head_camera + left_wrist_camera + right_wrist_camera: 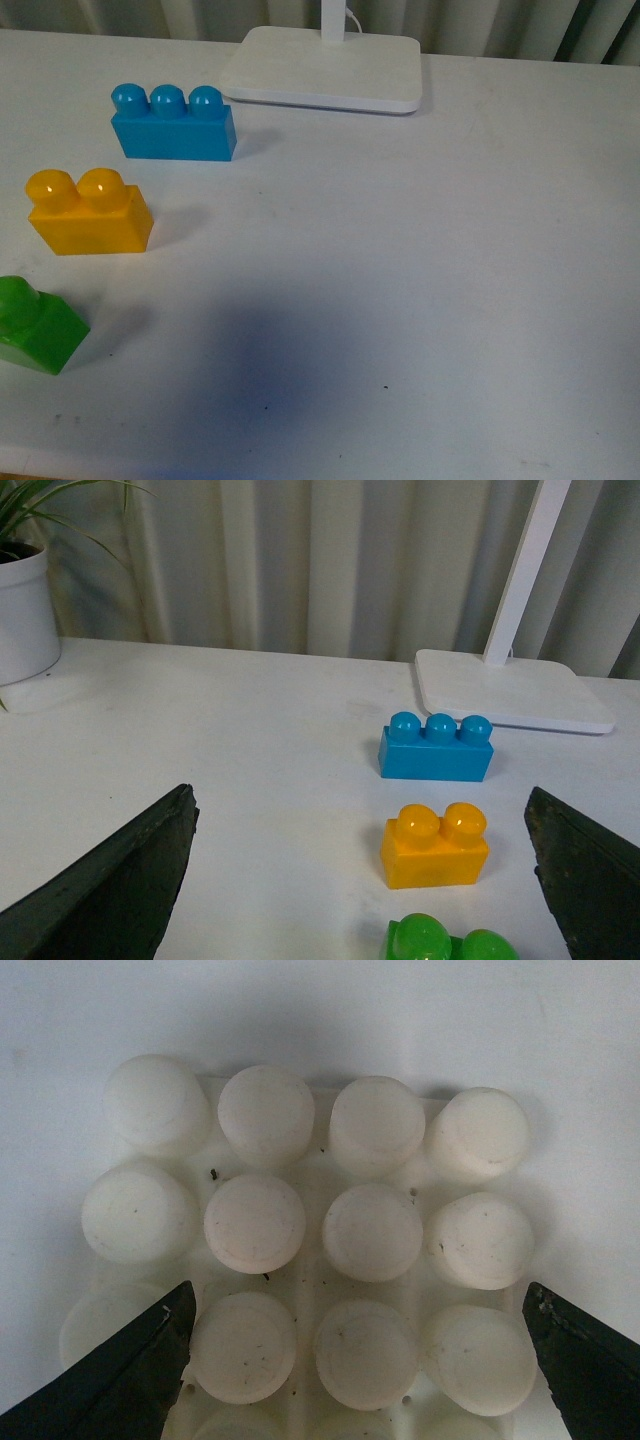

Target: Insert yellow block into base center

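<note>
As far as the task goes: nothing is done yet; the yellow block [88, 214] stands free at the middle left of the front view, and the studs of the base [372, 1232] that show carry no brick
What is left: by my judgement everything, that is to grasp the block, bring it to the base and press it on the middle studs
Base: seen only in the right wrist view, close under the camera
Left gripper [360, 791]: jaws wide apart, empty; the block lies ahead between them, apart from both
Right gripper [358, 1300]: jaws wide apart over the base; if they touch it I cannot tell
Neighbours: blue brick [175, 123] above the block, green brick [35, 325] at the lower left edge, each apart from it
Surface: white matt table [400, 280] with few dark specks and a soft shadow at the lower middle
Room: pale pleated curtain [330, 560] behind; white slab [325, 68] with an upright post at the top centre; white plant pot [22, 610] in the left wrist view
</note>
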Controlling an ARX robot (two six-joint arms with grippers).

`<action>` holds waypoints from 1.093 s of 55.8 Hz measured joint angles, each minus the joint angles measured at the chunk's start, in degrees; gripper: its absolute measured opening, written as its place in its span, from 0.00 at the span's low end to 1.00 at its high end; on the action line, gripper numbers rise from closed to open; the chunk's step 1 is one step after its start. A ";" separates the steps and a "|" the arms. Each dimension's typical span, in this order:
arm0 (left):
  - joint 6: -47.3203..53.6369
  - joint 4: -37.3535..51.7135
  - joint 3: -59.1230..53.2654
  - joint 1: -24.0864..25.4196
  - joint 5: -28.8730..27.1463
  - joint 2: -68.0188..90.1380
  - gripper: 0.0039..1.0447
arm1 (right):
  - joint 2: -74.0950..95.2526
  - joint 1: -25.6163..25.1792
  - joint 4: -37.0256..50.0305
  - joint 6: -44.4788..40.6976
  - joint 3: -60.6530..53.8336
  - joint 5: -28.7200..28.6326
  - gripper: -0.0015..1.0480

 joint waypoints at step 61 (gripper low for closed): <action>0.00 0.00 0.00 0.00 0.00 0.00 0.94 | -6.40 41.33 -2.10 36.76 -7.02 20.22 0.91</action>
